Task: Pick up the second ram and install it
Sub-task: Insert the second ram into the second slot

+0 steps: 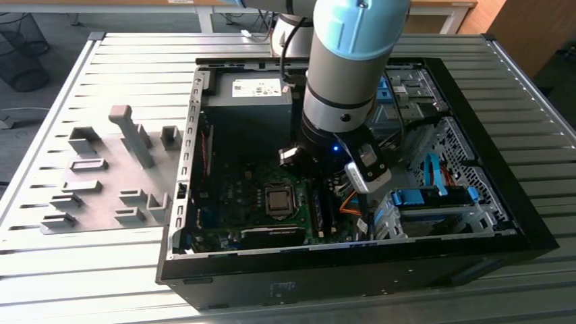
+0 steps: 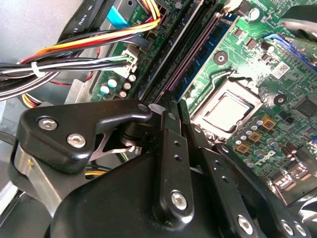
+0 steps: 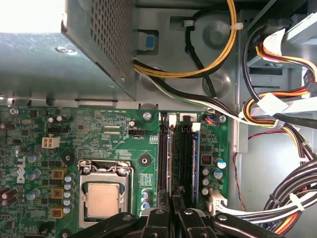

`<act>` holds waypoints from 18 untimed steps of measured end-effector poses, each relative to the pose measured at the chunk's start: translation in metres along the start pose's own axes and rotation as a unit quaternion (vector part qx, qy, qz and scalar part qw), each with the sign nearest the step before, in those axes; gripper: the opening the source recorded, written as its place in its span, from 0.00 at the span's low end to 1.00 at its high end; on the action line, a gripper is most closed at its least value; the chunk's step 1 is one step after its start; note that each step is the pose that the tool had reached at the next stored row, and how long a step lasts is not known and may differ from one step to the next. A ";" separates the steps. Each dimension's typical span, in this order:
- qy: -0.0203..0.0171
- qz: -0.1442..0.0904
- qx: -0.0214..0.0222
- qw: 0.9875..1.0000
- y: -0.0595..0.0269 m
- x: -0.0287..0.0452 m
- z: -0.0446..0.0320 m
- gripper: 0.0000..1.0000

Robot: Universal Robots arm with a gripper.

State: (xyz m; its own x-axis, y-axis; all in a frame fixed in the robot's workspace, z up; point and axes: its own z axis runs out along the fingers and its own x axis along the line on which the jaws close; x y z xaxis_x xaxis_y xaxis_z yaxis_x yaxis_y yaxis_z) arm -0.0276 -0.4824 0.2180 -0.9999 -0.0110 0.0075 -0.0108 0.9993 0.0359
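The robot arm [image 1: 347, 74], grey with pale blue caps, reaches down into the open black PC case [image 1: 360, 270], which lies on its side on the ribbed metal bench [image 1: 90, 270]. On the exterior view's left of the case, a grey plastic fixture plate with raised blocks [image 1: 99, 182] rests on the bench, well apart from the arm.

In both wrist views the tool [image 3: 172, 210] [image 2: 176, 111] has its black fingers [image 3: 161, 218] drawn almost together, leaving only a sliver of a gap. In that gap, in the first wrist view, sits the second ram [image 3: 171, 158], a long thin stick seen edge-on. It stands upright along one of the long black plastic slots [image 3: 163, 153] of the green motherboard [image 3: 114, 134]. From this angle I cannot tell whether it is pressed fully home.

Just beside it lies another black slot [image 3: 184, 153], and next to that a stick with a blue edge [image 3: 195, 153]. The square metal processor socket [image 3: 102, 198] is near the slots on the other side.

The surroundings are crowded. A perforated grey metal power supply box [image 3: 49, 59] sits beyond the board's edge, and yellow, black and white cables [image 3: 218, 64] run from it past the slot ends. A thick bundle of black, orange and red wires [image 3: 287, 188] lies close beside the tool. Blue plastic drive brackets [image 1: 423, 199] line the case wall near the arm.
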 end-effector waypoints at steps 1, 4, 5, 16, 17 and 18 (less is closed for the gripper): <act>0.000 0.001 0.000 1.000 0.0000 -0.0003 0.0001 0.14; 0.000 0.004 0.000 1.000 0.0000 -0.0005 0.0001 0.14; 0.000 0.004 0.000 1.000 0.0000 -0.0005 0.0002 0.14; 0.000 0.007 0.000 1.000 0.0000 -0.0015 0.0008 0.14; 0.000 0.007 0.000 1.000 0.0000 -0.0016 0.0011 0.14; 0.000 0.007 0.000 1.000 -0.0001 -0.0016 0.0014 0.14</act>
State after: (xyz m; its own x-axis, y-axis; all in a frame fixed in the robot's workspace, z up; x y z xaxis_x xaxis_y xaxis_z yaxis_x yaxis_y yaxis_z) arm -0.0260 -0.4823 0.2166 -1.0000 0.0036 0.0075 0.0039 0.9993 0.0360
